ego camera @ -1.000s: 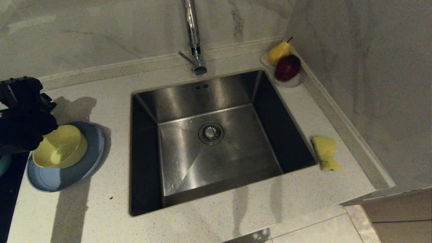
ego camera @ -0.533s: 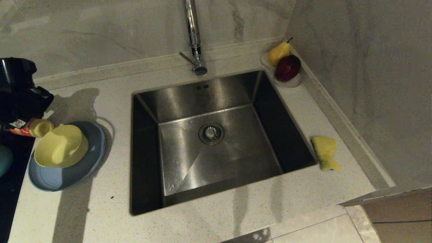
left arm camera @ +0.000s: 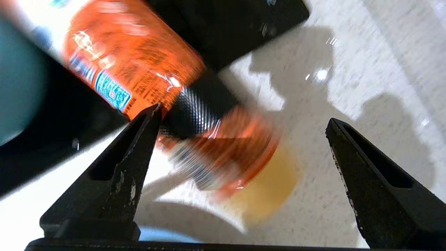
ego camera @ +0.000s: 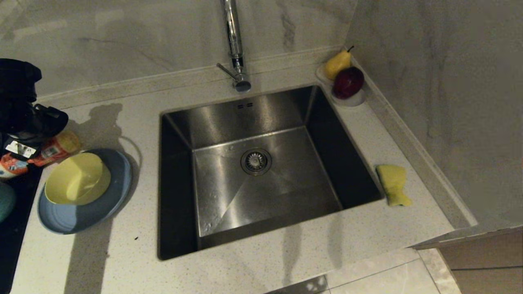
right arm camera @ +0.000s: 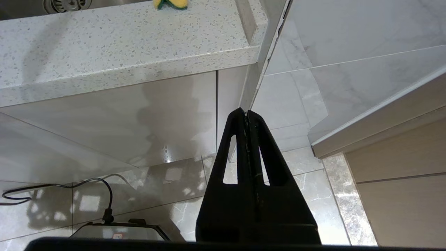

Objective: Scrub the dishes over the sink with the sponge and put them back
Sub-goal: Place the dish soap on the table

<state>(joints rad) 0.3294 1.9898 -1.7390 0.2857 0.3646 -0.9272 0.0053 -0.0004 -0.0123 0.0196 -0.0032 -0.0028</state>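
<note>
A pale-yellow bowl (ego camera: 77,178) sits in the light-blue plate (ego camera: 104,206) on the counter left of the sink (ego camera: 253,163). Only a sliver of the teal bowl (ego camera: 5,202) shows at the left edge, on a black surface. The yellow sponge (ego camera: 393,183) lies on the counter right of the sink. My left arm (ego camera: 22,110) hangs behind the plate. Its gripper (left arm camera: 244,113) is open over an orange bottle (left arm camera: 146,80) lying on its side, and holds nothing. The teal bowl (left arm camera: 17,80) is beside that bottle. My right gripper (right arm camera: 246,112) is shut and empty, below the counter edge.
The orange bottle (ego camera: 53,149) with a yellow cap lies just behind the plate. The chrome tap (ego camera: 233,45) stands behind the sink. A white dish (ego camera: 351,100) with a pear and a red fruit is in the back right corner. Walls close off the back and right.
My left arm has moved away from the yellow bowl and drawn back toward the wall, uncovering the orange bottle. The bowl and plate have shifted slightly right. The right arm stays still.
</note>
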